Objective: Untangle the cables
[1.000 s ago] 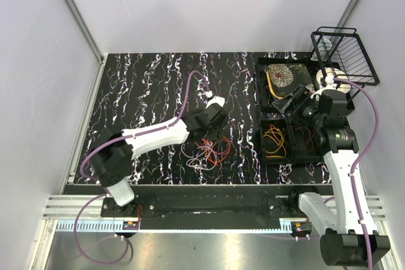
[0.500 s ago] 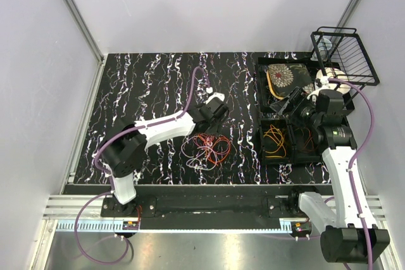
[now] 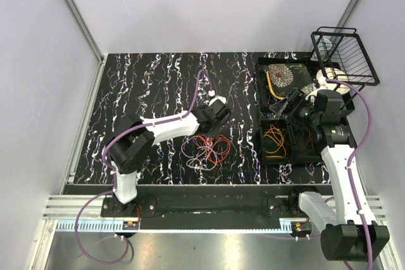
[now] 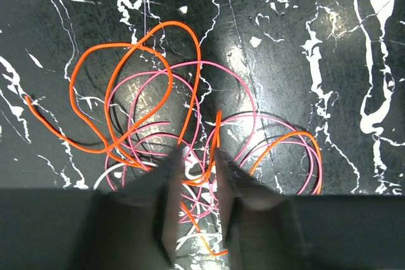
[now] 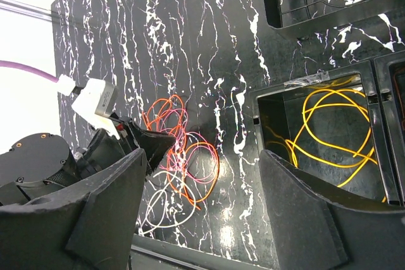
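Top external view: the tangle of cables [image 3: 205, 150] lies on the black marbled table [image 3: 145, 86] toward the near edge, at about 6 o'clock from the table's middle. It is a loose heap of orange, pink and white loops. The left gripper [image 3: 212, 132] hangs at the tangle's 12 o'clock edge, pointing down into it. Seen from the left wrist, its fingers [image 4: 166, 207] stand a little apart, and orange and pink strands cross the narrow gap between them. Whether the tips touch those strands I cannot tell.

At 3 o'clock of the tangle, a black compartment tray [image 3: 261, 156] holds a coiled yellow cable [image 3: 274, 141], apart from the heap. The right gripper [image 3: 292, 102] hovers over the trays at the tangle's 2 o'clock, jaws spread wide and holding nothing. Farther off, at 1 o'clock, a second tray [image 3: 260, 86] carries a patterned disc [image 3: 283, 75]. A wire basket [image 3: 347, 55] stands by the table's far right corner.
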Tool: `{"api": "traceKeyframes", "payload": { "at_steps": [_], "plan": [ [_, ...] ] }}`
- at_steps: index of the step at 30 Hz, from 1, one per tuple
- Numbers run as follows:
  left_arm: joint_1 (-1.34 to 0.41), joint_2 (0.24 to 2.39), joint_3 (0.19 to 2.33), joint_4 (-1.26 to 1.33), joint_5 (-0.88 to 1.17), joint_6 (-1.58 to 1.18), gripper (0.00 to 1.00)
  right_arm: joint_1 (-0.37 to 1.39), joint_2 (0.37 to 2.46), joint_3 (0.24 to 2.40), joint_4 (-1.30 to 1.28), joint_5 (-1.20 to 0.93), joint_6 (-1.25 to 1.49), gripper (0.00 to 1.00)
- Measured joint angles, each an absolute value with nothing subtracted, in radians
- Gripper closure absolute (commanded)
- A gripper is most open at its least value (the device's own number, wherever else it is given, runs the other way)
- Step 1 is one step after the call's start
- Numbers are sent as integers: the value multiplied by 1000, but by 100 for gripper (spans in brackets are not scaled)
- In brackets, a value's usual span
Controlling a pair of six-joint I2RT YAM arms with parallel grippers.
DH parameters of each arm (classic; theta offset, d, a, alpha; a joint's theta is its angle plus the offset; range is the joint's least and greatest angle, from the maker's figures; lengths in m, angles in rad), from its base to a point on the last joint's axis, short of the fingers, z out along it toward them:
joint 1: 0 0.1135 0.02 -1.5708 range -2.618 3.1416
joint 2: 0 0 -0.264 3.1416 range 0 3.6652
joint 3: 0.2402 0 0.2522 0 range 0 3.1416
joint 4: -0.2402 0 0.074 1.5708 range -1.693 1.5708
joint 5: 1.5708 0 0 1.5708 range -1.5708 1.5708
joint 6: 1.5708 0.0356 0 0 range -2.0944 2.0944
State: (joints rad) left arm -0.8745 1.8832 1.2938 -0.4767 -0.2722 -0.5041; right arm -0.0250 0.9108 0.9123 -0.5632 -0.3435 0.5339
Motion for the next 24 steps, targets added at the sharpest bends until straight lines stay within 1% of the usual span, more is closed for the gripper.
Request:
{"api": "traceKeyframes", "payload": {
  "at_steps": [1,2,3,9,14,20,24],
  "plan": [
    [-875,1885,1295,-477,-271,-504,93,-25,913,912,-562,-344,534,23],
    [-875,1888,1296,-476,-270,-503,97,-25,915,912,-562,-345,533,23],
    [-875,1891,1297,-476,-269,-503,100,-25,916,912,-561,-346,532,23],
    [-875,1902,1345,-514,-270,-487,100,-25,918,912,-554,-355,531,23],
    [-871,1900,1493,-625,-297,-441,100,-25,918,912,-547,-365,532,24],
    [-859,1848,1772,-807,-373,-351,100,-25,907,912,-543,-390,543,24],
    [-854,1832,2114,-930,-434,-273,100,-25,884,912,-545,-406,549,24]
  ]
}}
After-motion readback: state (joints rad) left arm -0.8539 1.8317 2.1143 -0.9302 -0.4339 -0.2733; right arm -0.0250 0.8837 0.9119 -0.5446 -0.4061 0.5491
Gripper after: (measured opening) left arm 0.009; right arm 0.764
